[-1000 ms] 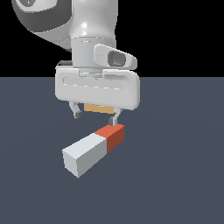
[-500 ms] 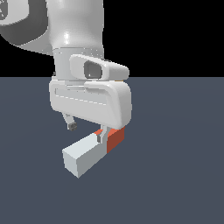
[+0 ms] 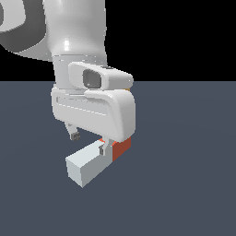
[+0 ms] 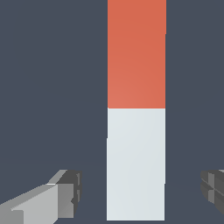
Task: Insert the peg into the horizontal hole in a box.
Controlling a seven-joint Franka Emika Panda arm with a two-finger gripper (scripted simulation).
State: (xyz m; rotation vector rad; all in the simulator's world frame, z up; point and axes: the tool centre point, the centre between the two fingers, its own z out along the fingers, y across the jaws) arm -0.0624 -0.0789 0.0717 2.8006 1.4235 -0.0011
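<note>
The peg (image 3: 90,163) lies flat on the dark grey floor, with its pale grey-white part toward the exterior view's left and its red end (image 3: 121,148) toward the right. In the wrist view the peg (image 4: 136,131) runs between the two fingers. My gripper (image 3: 88,143) is open and hangs just above the peg's white part, near the red end, with one finger (image 4: 65,192) on each side and clear gaps to the peg. It holds nothing. The box and its horizontal hole are hidden behind my hand in the exterior view and out of the wrist view.
The white hand and arm (image 3: 92,106) fill the upper middle of the exterior view. The dark grey floor (image 3: 184,184) stretches around the peg, and no other objects show on it.
My hand has moved down and toward the peg's white part. It now hides the tan box that showed behind the fingers one second ago. The peg has not moved.
</note>
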